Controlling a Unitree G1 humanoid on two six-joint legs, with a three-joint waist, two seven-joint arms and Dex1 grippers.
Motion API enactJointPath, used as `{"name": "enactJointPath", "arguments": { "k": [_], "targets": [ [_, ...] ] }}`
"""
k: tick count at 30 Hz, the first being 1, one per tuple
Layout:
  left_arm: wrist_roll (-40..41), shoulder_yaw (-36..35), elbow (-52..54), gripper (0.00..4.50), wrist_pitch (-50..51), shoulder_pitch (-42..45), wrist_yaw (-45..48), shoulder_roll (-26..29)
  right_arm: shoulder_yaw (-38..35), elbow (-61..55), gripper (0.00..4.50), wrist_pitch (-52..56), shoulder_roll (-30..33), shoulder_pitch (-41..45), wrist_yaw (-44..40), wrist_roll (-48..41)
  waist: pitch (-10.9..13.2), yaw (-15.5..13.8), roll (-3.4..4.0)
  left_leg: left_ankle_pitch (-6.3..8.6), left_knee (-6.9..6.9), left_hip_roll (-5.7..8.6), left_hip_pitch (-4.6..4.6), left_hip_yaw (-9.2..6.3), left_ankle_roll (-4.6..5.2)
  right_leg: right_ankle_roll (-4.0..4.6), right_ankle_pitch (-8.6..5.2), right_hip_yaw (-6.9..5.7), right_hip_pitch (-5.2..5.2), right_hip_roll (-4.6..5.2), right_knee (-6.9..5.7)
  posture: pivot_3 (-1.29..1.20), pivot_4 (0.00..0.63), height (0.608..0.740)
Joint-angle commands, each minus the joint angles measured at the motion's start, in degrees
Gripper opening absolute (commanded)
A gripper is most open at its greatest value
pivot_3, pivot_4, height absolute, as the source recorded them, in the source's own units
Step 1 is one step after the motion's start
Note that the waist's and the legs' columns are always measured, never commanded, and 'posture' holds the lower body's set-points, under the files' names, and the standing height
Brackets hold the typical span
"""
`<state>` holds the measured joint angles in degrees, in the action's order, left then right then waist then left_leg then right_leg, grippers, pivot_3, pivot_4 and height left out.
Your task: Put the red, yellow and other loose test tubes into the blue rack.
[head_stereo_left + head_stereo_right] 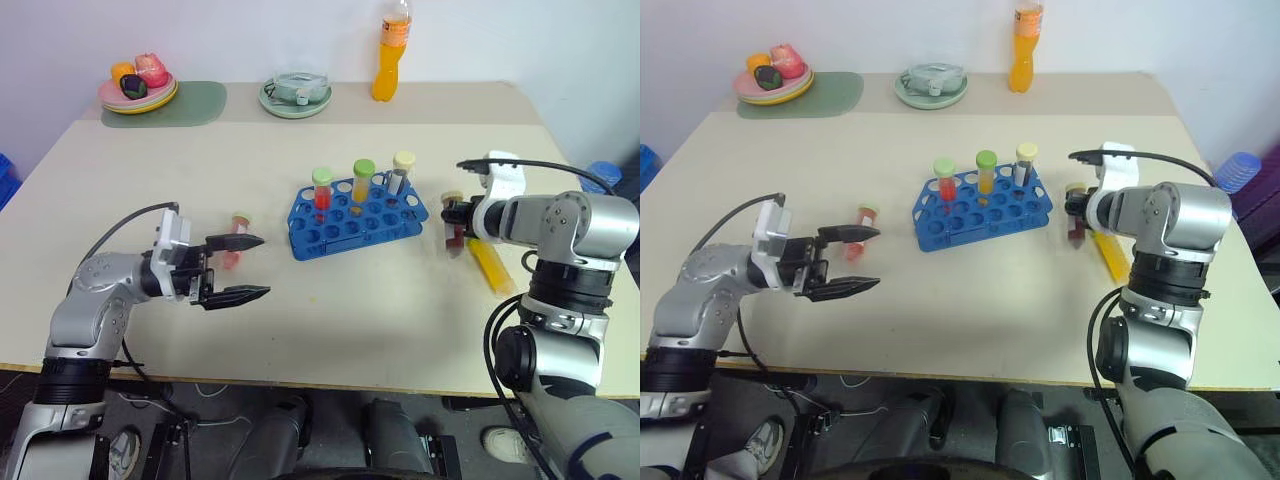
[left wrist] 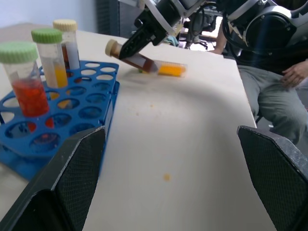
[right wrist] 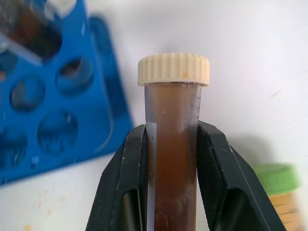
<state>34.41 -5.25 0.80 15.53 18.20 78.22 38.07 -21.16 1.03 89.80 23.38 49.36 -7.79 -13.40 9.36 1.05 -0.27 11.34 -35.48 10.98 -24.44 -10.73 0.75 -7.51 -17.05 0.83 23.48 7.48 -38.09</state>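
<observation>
Three tubes [image 1: 362, 180] in blue rack [image 1: 355, 216], three loose tubes [image 1: 236, 240]

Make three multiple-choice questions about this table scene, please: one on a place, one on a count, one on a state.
1. Where does the loose pinkish-red tube lie?
A. on the table beside the left gripper
B. in the blue rack
C. on a plate

2. How many tubes stand in the blue rack?
A. one
B. three
C. five

3. What is the right gripper doing?
A. hanging open
B. gripping the brown tube
C. gripping the bottle

Answers: 1 A, it rests on the bare tabletop by the open fingers. 2 B, three capped tubes stand upright in the holes. 3 B, both fingers press the tube's sides.
</observation>
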Motion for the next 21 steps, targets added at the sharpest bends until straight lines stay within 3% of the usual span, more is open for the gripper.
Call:
{"name": "enactJointPath", "arguments": {
  "k": [1, 6, 11, 13, 16, 18, 21],
  "targets": [
    [1.1, -0.2, 3.1, 4.5, 1.5, 1.1, -1.2, 0.2, -4.4, -1.6, 0.79, -5.3, -2.6, 2.1, 1.1, -0.5, 0.0, 0.1, 0.0, 0.0, 0.0, 0.0, 0.0, 0.0, 0.0, 0.0, 0.0, 0.0, 0.0, 0.0, 0.0, 0.0, 0.15, 0.74],
    [1.3, -0.4, 5.1, 4.5, 3.1, 1.3, -2.8, 0.1, -7.6, -7.7, 0.79, -20.2, -6.2, 0.3, -6.9, -8.3, 0.0, 0.1, 0.03, -0.02, 0.01, -0.01, 0.01, 0.0, -0.03, -0.01, 0.0, 0.02, 0.02, -0.03, -0.04, 0.0, 0.15, 0.74],
    [1.5, -0.9, 6.4, 4.5, 3.9, 0.9, -4.4, 0.0, -1.8, -18.5, 0.79, -27.7, -7.6, -9.7, -14.3, -13.9, 0.0, 0.0, 0.0, -0.02, 0.08, -0.01, 0.03, -0.02, -0.03, -0.01, 0.01, 0.03, 0.0, -0.06, -0.01, 0.0, 0.15, 0.74],
    [1.6, -1.0, 6.8, 4.5, 4.0, 0.6, -5.0, -0.2, 1.2, -22.2, 0.79, -36.5, -8.9, -15.8, -17.6, -13.9, 0.0, 0.0, 0.0, -0.02, 0.1, -0.02, 0.04, -0.02, -0.02, -0.01, 0.01, 0.04, -0.01, -0.06, 0.0, 0.0, 0.15, 0.74],
    [1.8, -1.3, 6.9, 4.5, 4.0, 0.3, -5.7, -0.3, 5.7, -22.6, 0.79, -50.9, -9.2, -22.9, -20.6, -10.2, 0.0, 0.0, 0.04, -0.03, 0.08, -0.01, 0.04, 0.02, -0.03, -0.02, 0.01, 0.08, 0.01, -0.06, -0.02, 0.0, 0.15, 0.74],
    [1.8, -1.4, 6.9, 4.5, 3.6, -0.2, -6.0, -0.5, 8.4, -18.3, 0.79, -65.4, -10.6, -26.8, -20.8, -5.1, 0.0, 0.1, 0.03, -0.03, 0.07, -0.02, 0.07, 0.02, -0.03, -0.04, 0.03, 0.09, -0.01, -0.09, -0.02, 0.0, 0.15, 0.74],
    [1.2, -1.4, 6.3, 4.5, 2.5, -0.9, -5.8, -0.2, 10.2, -9.6, 0.79, -79.0, -12.2, -27.5, -17.1, 0.8, 0.0, 0.3, 0.04, -0.03, 0.18, -0.09, 0.27, 0.08, -0.03, -0.04, 0.03, 0.17, -0.08, -0.16, -0.03, 0.0, 0.15, 0.74]
  ]
}}
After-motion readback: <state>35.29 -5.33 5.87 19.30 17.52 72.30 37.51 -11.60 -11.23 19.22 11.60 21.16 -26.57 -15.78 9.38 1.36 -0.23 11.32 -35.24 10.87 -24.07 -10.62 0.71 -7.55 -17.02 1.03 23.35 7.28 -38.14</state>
